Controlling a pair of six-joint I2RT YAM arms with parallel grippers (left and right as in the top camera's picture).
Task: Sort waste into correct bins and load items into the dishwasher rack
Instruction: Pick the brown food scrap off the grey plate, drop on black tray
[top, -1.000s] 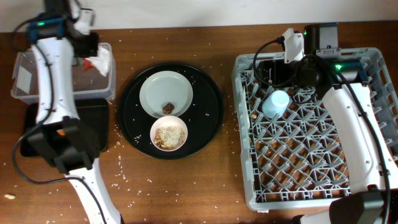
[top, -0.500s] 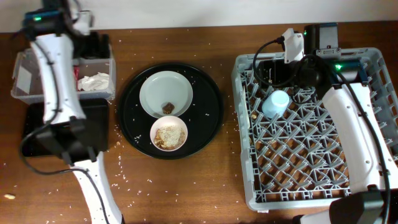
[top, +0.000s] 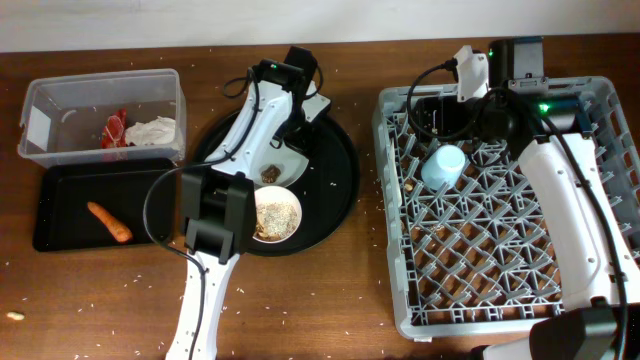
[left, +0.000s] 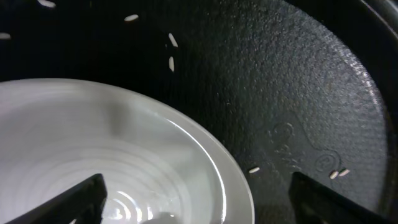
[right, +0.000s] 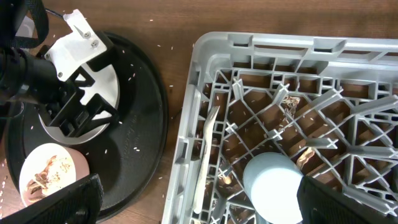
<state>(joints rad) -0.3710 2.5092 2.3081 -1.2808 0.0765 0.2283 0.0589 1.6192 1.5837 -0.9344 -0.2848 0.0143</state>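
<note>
between left claw (left: 198, 200) tips, plate (left: 93, 137) rim

Top-down overhead, near left wrist, farther right wrist, shared plate (left: 93, 143)

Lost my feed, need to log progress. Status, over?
Left gripper open, straddling plate rim. Right gripper open above rack; cup loaded. Lump on plate, scraps in bowl.
</note>
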